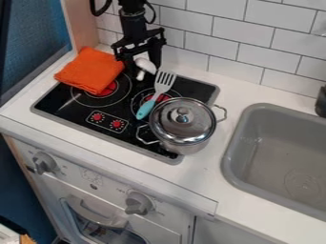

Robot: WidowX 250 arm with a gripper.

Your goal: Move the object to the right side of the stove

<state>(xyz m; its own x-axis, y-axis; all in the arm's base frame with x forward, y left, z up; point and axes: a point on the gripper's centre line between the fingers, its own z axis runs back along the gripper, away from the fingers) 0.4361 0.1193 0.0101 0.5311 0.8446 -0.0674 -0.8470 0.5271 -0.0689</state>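
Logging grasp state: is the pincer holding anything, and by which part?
Can't tell. The white object is right at the pincer, but a grip isn't confirmable.

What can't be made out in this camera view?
In the camera view:
Inside of the shiny metal pot: hidden by its lid.
Grey sink's right part: cut off by the right edge.
Dark item beside it: cut off there too.
Whether the black gripper grips the white mushroom-shaped object: too small to tell.

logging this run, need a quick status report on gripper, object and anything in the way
Gripper at back of stove, by white mushroom-shaped object. Grip unclear. Lidded pot at right side, spatula beside it: both possibly in the way.
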